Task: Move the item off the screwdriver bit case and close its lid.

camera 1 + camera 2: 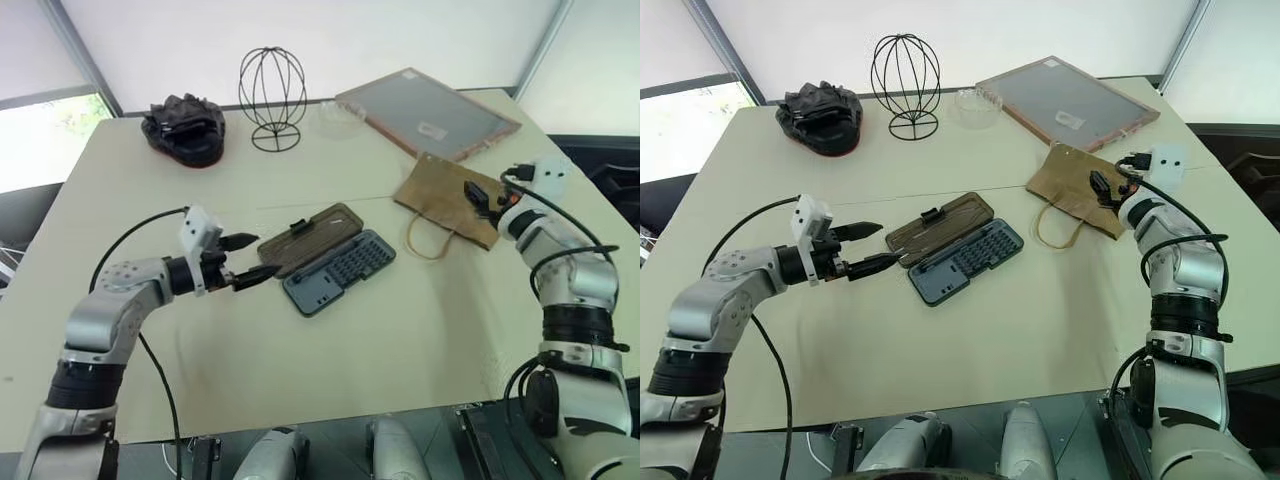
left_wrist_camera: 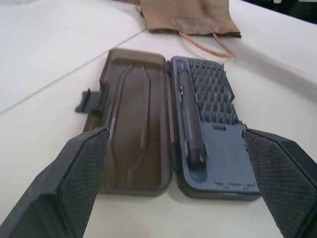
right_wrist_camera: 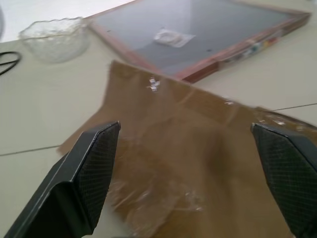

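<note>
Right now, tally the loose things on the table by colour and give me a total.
Black: 2, lumpy object and wire stand
Brown: 1, paper bag
Clear: 1, glass bowl
Blue-grey with smoky lid: 1, bit case
Grey, wood-framed: 1, board
Total: 6

Case (image 1: 338,270): lies open and flat mid-table, lid (image 1: 308,238) folded out on the far-left side of it, nothing on top of either half.
Left approach: left gripper (image 1: 246,260) just beside the lid's near-left end, fingers spread; bare table between them.
Bag (image 1: 447,200): flat on the table to the right of the case, apart from it; twine loop (image 1: 428,240) trails toward the case.
Right side: right gripper (image 1: 482,200) over the bag, fingers wide apart.
Near edge: bare table in front of the case.
Far side: wire stand (image 1: 272,98), black lump (image 1: 184,128), glass bowl (image 1: 975,106), framed board (image 1: 428,112) line the far edge, well apart from the case.
</note>
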Motion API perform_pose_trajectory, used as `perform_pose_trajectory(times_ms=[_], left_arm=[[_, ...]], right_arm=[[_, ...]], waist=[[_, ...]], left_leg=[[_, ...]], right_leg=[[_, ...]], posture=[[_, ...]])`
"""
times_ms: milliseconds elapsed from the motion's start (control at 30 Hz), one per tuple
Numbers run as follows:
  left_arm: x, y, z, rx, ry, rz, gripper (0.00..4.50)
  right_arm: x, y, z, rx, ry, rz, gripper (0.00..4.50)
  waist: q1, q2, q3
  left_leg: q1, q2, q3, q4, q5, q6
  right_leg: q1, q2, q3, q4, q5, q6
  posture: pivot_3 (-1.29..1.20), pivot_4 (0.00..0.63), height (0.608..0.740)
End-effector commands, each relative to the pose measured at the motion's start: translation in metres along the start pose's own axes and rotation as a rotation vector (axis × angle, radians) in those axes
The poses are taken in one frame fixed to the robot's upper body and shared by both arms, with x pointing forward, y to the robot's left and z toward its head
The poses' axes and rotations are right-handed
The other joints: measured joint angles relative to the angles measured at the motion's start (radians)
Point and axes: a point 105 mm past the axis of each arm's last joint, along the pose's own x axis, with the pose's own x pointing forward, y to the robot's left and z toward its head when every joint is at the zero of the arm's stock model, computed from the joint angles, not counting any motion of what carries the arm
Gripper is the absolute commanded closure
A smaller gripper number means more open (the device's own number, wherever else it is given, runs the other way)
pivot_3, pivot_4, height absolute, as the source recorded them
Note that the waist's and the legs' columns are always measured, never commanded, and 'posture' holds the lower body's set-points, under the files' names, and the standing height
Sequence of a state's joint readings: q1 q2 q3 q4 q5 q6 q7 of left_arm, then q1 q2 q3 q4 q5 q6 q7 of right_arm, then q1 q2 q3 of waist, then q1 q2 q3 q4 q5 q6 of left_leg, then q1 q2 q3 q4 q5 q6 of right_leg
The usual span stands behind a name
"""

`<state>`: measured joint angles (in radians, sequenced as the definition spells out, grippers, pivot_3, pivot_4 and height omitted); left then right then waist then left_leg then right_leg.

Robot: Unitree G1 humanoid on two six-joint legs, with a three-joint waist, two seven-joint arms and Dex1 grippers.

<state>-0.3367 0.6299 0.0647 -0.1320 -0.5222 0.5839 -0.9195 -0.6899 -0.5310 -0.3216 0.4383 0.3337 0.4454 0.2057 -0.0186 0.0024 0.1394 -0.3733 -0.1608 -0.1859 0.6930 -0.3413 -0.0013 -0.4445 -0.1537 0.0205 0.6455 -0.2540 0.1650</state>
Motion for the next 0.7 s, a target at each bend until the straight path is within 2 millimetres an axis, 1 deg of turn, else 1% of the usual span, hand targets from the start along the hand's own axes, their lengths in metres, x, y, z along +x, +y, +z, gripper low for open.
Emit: perform_pose_trajectory(times_ms=[33, 167, 300, 333, 400, 500, 567, 633, 700], left_arm=[[-0.006, -0.003, 0.016, 0.045, -0.038, 0.006, 0.0], [-0.007, -0.004, 0.015, 0.039, -0.036, 0.013, 0.0], [-0.006, -0.007, 0.017, 0.047, -0.026, -0.005, 0.0], [-0.006, -0.009, 0.019, 0.049, -0.028, -0.014, 0.0], [-0.007, -0.01, 0.022, 0.061, -0.025, -0.026, 0.0], [-0.007, -0.012, 0.026, 0.08, -0.023, -0.034, 0.0], [-0.006, -0.012, 0.029, 0.084, -0.029, -0.033, 0.0], [-0.005, -0.014, 0.03, 0.086, -0.032, -0.034, 0.0], [-0.005, -0.016, 0.03, 0.087, -0.033, -0.035, 0.0]], right_arm=[[0.003, -0.012, 0.025, -0.041, -0.107, -0.096, 0.06], [0.01, -0.016, 0.025, -0.075, -0.123, -0.17, 0.06], [0.017, -0.015, 0.016, -0.085, -0.079, -0.228, 0.06], [0.017, -0.018, 0.015, -0.09, -0.071, -0.257, 0.06], [0.018, -0.021, 0.01, -0.058, -0.052, -0.289, 0.06], [0.02, -0.02, 0.004, -0.019, -0.02, -0.304, 0.06], [0.021, -0.024, -0.001, 0.024, 0.006, -0.336, 0.06], [0.02, -0.031, -0.003, 0.048, 0.032, -0.39, 0.06], [0.02, -0.033, -0.005, 0.076, 0.05, -0.408, 0.06]], waist=[[-0.001, 0.0, 0.0], [-0.003, 0.0, 0.0], [-0.005, 0.0, 0.0], [-0.005, 0.0, 0.0], [-0.004, 0.0, 0.0], [-0.003, 0.0, 0.0], [-0.004, 0.0, 0.0], [-0.005, 0.0, 0.0], [-0.006, 0.0, 0.0]], left_leg=[[0.0, 0.0, 0.0, 0.0, 0.0, 0.0], [0.0, 0.0, 0.0, 0.0, 0.0, 0.0], [0.0, 0.0, 0.0, 0.0, 0.0, 0.0], [0.0, 0.0, 0.0, 0.0, 0.0, 0.0], [0.0, 0.0, 0.0, 0.0, 0.0, 0.0], [0.0, 0.0, 0.0, 0.0, 0.0, 0.0], [0.0, 0.0, 0.0, 0.0, 0.0, 0.0], [0.0, 0.0, 0.0, 0.0, 0.0, 0.0], [0.0, 0.0, 0.0, 0.0, 0.0, 0.0]], right_leg=[[0.0, 0.0, 0.0, 0.0, 0.0, 0.0], [0.0, 0.0, 0.0, 0.0, 0.0, 0.0], [0.0, 0.0, 0.0, 0.0, 0.0, 0.0], [0.0, 0.0, 0.0, 0.0, 0.0, 0.0], [0.0, 0.0, 0.0, 0.0, 0.0, 0.0], [0.0, 0.0, 0.0, 0.0, 0.0, 0.0], [0.0, 0.0, 0.0, 0.0, 0.0, 0.0], [0.0, 0.0, 0.0, 0.0, 0.0, 0.0], [0.0, 0.0, 0.0, 0.0, 0.0, 0.0]], posture=[[0.0, 0.15, 0.74], [0.0, 0.15, 0.74], [0.0, 0.15, 0.74], [0.0, 0.15, 0.74], [0.0, 0.15, 0.74], [0.0, 0.15, 0.74], [0.0, 0.15, 0.74], [0.0, 0.15, 0.74], [0.0, 0.15, 0.74]])
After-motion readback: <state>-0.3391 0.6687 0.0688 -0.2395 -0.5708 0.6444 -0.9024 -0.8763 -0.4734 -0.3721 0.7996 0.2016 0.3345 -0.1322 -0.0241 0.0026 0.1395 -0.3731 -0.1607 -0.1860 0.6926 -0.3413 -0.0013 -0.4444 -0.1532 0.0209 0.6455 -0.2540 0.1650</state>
